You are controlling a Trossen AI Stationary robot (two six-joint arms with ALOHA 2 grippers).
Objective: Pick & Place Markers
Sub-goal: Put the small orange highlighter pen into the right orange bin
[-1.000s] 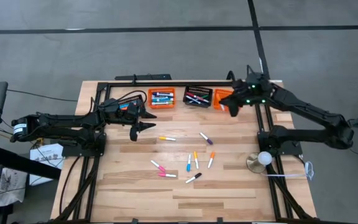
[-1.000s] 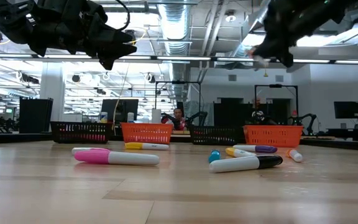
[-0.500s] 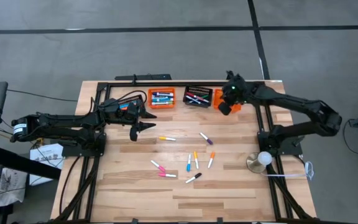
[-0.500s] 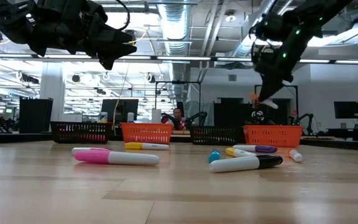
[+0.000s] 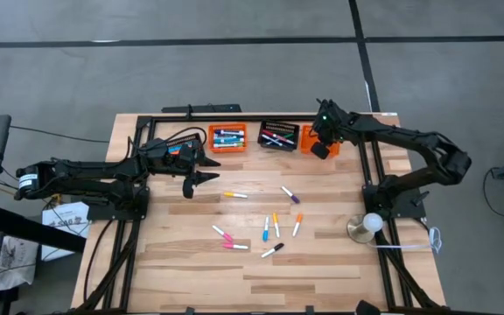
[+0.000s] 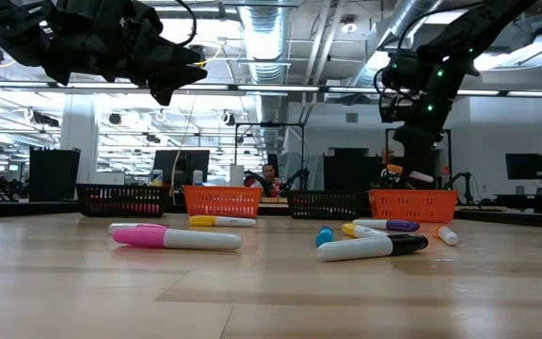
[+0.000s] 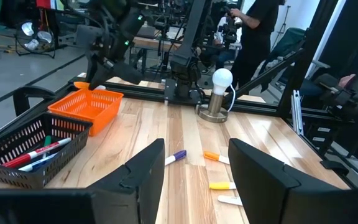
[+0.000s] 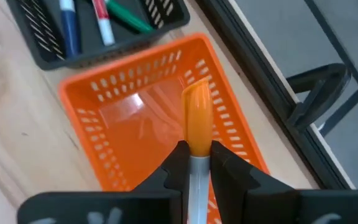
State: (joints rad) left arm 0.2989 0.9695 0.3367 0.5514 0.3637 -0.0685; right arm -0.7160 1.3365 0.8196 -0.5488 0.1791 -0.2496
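Observation:
My right gripper [image 5: 319,145] hangs over the far-right orange basket [image 8: 138,127], shut on a marker with an orange cap [image 8: 197,121] and a white barrel. In the low view that marker [image 6: 412,174] shows just above the basket's rim [image 6: 412,196]. My left gripper [image 5: 198,178] waits open and level above the table's left part, with nothing between its fingers [image 7: 143,177]. Several markers lie flat on the wood, among them a yellow one [image 5: 234,194], a purple one [image 5: 290,196] and a pink one [image 6: 172,237]. My right gripper pinches the marker between its two fingers [image 8: 178,158] on the white barrel just behind the orange cap [image 8: 195,163]. The marker lies along the fingers, and its cap end sticks out past the fingertips. The fingers slant steeply down from above. The marker is lifted clear over the basket's inside.
A black basket [image 5: 278,136] and another orange basket [image 5: 227,138], both holding markers, stand along the far edge beside the far-right one. A white ball on a round base [image 5: 370,225] stands at the right. A black frame rail [image 5: 234,116] runs along the far edge. A person [image 7: 260,31] stands beyond the table.
My right gripper has come down and toward the table's far edge, to over the far-right orange basket. It has tipped from near level to steeply down and rolled, carrying the orange-capped marker with it.

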